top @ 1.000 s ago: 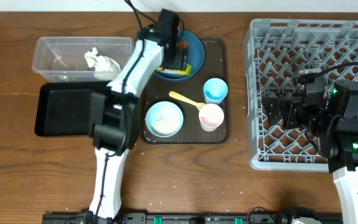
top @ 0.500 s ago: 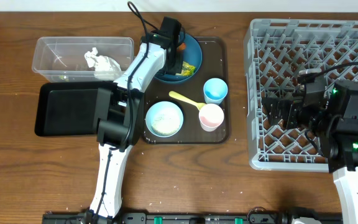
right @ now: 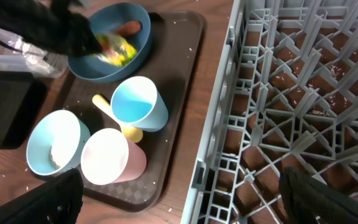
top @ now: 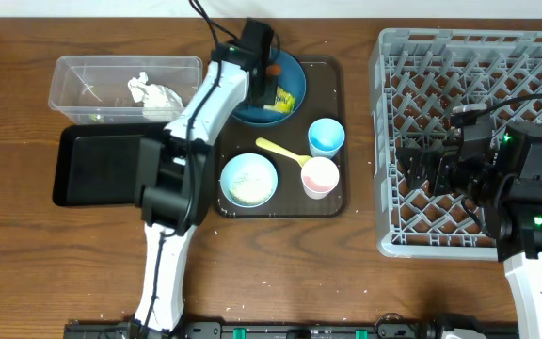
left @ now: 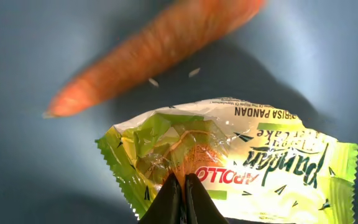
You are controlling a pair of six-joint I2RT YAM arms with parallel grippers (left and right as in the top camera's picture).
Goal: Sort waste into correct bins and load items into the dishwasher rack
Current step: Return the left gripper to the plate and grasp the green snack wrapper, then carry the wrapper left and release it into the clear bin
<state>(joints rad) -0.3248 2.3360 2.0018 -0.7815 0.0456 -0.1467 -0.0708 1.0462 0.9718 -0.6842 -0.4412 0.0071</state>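
Observation:
In the left wrist view my left gripper (left: 180, 186) is shut on the edge of the yellow-green printed wrapper (left: 253, 158). The wrapper lies in the dark-blue bowl (left: 30, 162), beside the orange carrot piece (left: 154, 46) and a couple of rice grains (left: 193, 73). Overhead, that gripper (top: 263, 91) is down inside the bowl (top: 296, 68) at the back of the brown tray. My right gripper (top: 431, 168) hovers wide open over the left side of the grey dishwasher rack (top: 469, 56), holding nothing. Its fingers (right: 55, 199) straddle the rack's edge.
The clear box (top: 87, 68) holds crumpled white tissue (top: 149, 91). The black tray (top: 92, 165) sits in front of it. On the brown serving tray (top: 335, 202) stand a small pale bowl (top: 248, 179), a light-blue cup (top: 326, 137), a pink cup (top: 319, 176) and a yellow spoon (top: 280, 151).
The left gripper has closed on the wrapper inside the blue bowl, and its arm shifted slightly. The right arm has not moved.

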